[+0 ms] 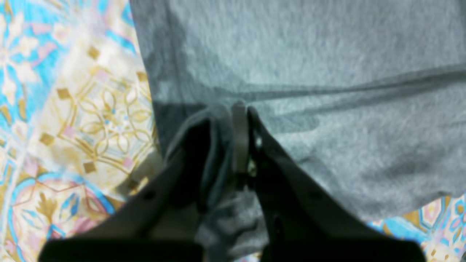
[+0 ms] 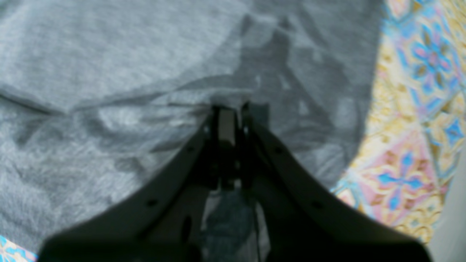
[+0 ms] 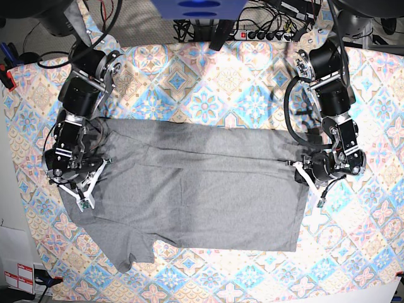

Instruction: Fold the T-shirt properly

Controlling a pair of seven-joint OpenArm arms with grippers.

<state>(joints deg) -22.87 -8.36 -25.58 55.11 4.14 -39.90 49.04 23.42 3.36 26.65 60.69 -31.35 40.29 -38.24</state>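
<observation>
The heather-grey T-shirt [image 3: 202, 196] lies spread across the middle of the table in the base view, with a sleeve hanging toward the front left. At the shirt's right edge my left gripper [image 3: 319, 201] is shut on a pinched fold of the cloth. The left wrist view shows the same gripper [image 1: 240, 109] with grey fabric [image 1: 327, 54] bunched between its dark fingers. At the shirt's left edge my right gripper [image 3: 85, 202] is shut on the cloth. In the right wrist view its tips [image 2: 229, 109] meet on a fabric edge of the shirt [image 2: 91, 54].
A pastel tile-patterned tablecloth [image 3: 208, 82] covers the table and shows beside the shirt in both wrist views [image 1: 72, 109] [image 2: 418, 127]. Cables and a power strip [image 3: 271, 31] run along the back edge. Both arm bases stand at the back corners.
</observation>
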